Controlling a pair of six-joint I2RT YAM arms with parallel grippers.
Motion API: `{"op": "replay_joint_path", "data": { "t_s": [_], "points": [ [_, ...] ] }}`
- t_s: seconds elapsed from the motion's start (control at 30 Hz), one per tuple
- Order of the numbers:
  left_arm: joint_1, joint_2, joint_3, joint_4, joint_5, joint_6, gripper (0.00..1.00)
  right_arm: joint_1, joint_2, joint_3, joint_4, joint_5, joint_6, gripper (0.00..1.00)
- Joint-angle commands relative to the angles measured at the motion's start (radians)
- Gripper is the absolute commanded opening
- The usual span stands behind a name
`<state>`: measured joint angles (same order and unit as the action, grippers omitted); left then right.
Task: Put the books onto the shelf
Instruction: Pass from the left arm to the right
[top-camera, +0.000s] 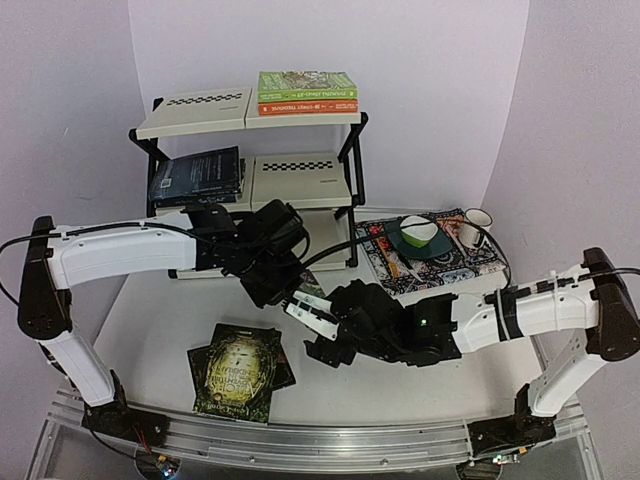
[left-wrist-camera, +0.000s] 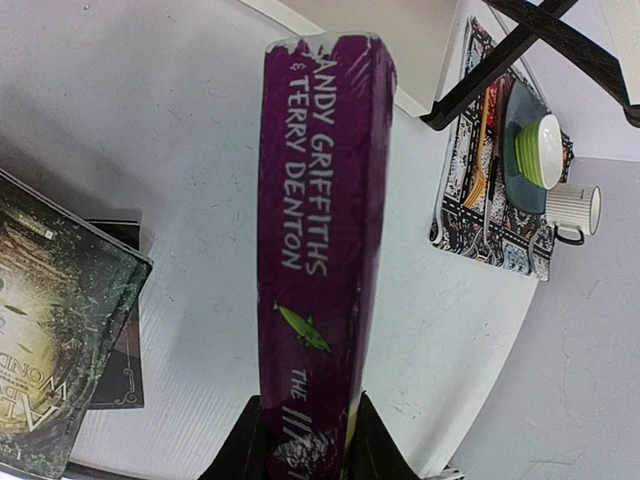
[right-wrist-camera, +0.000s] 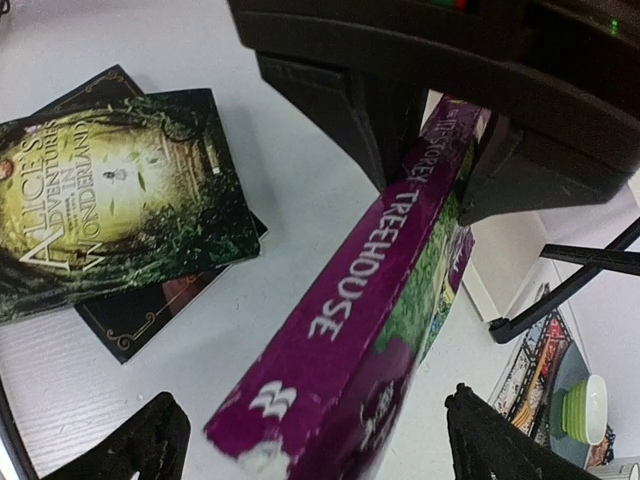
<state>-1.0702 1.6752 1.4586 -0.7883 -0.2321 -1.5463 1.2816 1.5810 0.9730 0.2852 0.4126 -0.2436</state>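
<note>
Shelf (top-camera: 195, 112): three tiers, black frame, cream panels with checker strips, standing at the far side of the table (top-camera: 400, 400). Mat (top-camera: 445, 270): patterned, flat on the table just right of the shelf. Books already on the shelf: a green book (top-camera: 305, 84) lies flat on an orange book (top-camera: 305, 106) on the right panel of the top tier, and I see a dark stack (top-camera: 198, 175) lying flat on the left panel of the middle tier. Books on the table: a green-gold book (top-camera: 238, 370) lies near left, on top of a black book (right-wrist-camera: 150, 310) whose corners show past its edges. Purple book (left-wrist-camera: 320, 250): in the air in front of the shelf, clear of the table, between the two arms. Its spine faces the left wrist camera, and I read "Andy Griffiths & Terry Denton" on it. Left gripper (left-wrist-camera: 308, 445): fingers (left-wrist-camera: 245, 450) clamped on the middle of the purple book, one on each cover. Right gripper (right-wrist-camera: 315, 440): fingers (right-wrist-camera: 140, 445) spread wide, one to either side of an end of the purple book, with a gap showing on both sides. Plate (top-camera: 442, 251): dark, on the mat. Mug (top-camera: 474, 228): pale, at the far right corner of the mat. Bowl (top-camera: 418, 231): green and white, on the plate.
</note>
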Motion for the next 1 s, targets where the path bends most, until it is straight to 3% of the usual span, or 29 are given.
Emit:
{"op": "replay_joint_path", "data": {
  "t_s": [0.0, 0.13, 0.23, 0.27, 0.4, 0.53, 0.7, 0.83, 0.97],
  "points": [
    [0.003, -0.088, 0.018, 0.033, 0.004, -0.052, 0.00, 0.005, 0.029, 0.016, 0.168, 0.120, -0.104, 0.75],
    [0.003, -0.103, 0.000, 0.033, 0.001, -0.067, 0.07, 0.006, 0.015, -0.001, 0.222, 0.142, -0.129, 0.36],
    [0.007, -0.115, -0.010, 0.033, -0.014, -0.056, 0.32, 0.005, -0.009, -0.012, 0.218, 0.146, -0.116, 0.05],
    [0.012, -0.121, -0.014, 0.034, -0.023, -0.048, 0.42, 0.005, -0.021, -0.021, 0.217, 0.154, -0.105, 0.00],
    [0.043, -0.166, -0.049, 0.035, -0.065, 0.079, 0.62, -0.014, -0.078, -0.065, 0.181, 0.144, -0.054, 0.00],
    [0.129, -0.220, -0.074, 0.044, -0.013, 0.407, 0.67, -0.090, -0.190, -0.115, 0.074, 0.020, 0.078, 0.00],
    [0.193, -0.296, -0.152, 0.171, 0.282, 1.039, 0.74, -0.230, -0.314, -0.175, -0.003, -0.292, 0.224, 0.00],
    [0.193, -0.377, -0.301, 0.340, 0.453, 1.264, 0.80, -0.302, -0.371, -0.147, -0.097, -0.531, 0.267, 0.00],
    [0.193, -0.464, -0.420, 0.499, 0.532, 1.382, 0.83, -0.330, -0.416, -0.054, -0.265, -0.709, 0.257, 0.00]
  ]
}}
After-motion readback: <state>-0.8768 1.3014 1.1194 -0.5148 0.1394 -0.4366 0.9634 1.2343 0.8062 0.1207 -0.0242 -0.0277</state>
